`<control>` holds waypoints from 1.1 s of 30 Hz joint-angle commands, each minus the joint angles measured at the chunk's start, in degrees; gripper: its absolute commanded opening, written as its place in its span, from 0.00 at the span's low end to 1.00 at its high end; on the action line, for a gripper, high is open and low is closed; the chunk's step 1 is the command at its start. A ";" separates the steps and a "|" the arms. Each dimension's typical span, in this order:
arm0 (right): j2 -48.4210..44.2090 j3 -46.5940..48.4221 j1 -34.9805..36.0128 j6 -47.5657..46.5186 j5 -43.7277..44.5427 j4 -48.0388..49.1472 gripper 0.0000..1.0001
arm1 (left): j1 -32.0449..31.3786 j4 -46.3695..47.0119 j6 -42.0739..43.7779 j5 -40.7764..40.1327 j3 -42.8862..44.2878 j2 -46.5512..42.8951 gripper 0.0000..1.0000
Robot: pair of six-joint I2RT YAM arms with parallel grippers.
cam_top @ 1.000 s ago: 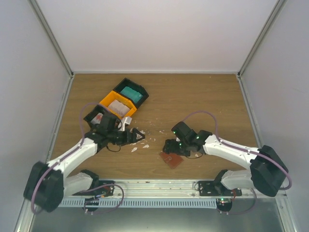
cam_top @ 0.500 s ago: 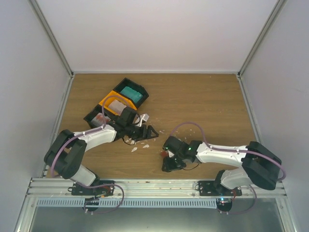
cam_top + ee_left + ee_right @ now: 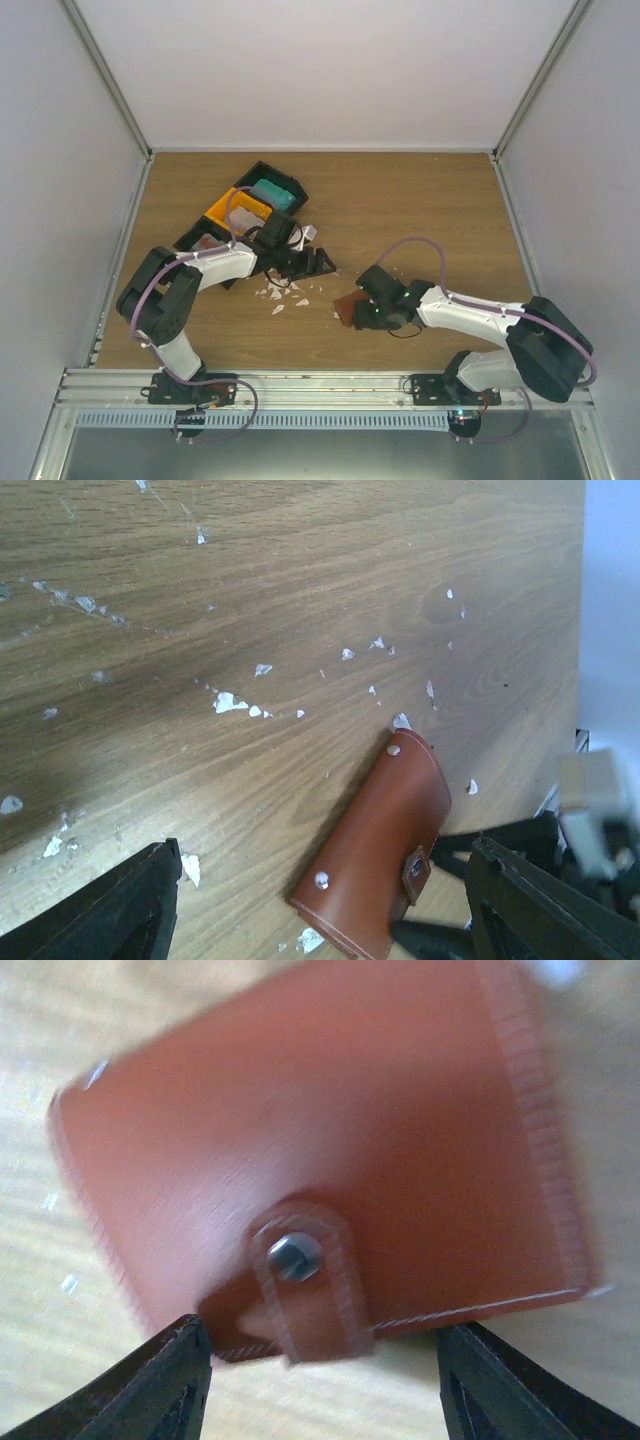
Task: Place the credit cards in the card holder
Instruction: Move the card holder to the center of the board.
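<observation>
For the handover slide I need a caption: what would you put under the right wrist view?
Right gripper, jaws open, either side of the snap tab on the brown wallet, wooden table behind.

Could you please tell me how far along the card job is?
Done: nothing; the teal card sits in the tray and the card holder lies closed on the table. In hand: the open right gripper is at the holder's snap. Remaining: opening it, loading every card.

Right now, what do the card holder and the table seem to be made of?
The card holder: smooth brown leather or imitation, judging by stitched edges and a metal snap. The table: matte wood or wood-look laminate, showing grain lines; which, I cannot tell.
</observation>
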 commanded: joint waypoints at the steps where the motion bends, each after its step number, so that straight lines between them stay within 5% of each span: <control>1: 0.58 -2.81 -5.78 -1.66 6.71 -2.01 0.64 | -0.25 1.68 0.45 0.67 2.36 2.51 0.79; 15: 13.47 9.12 -10.91 -11.68 -1.22 8.32 0.55 | -0.60 6.96 -0.55 5.25 -2.06 5.36 0.70; 33: 22.02 14.19 -17.19 -27.39 -15.35 18.03 0.48 | -0.21 5.41 0.16 -4.23 -4.36 6.69 0.47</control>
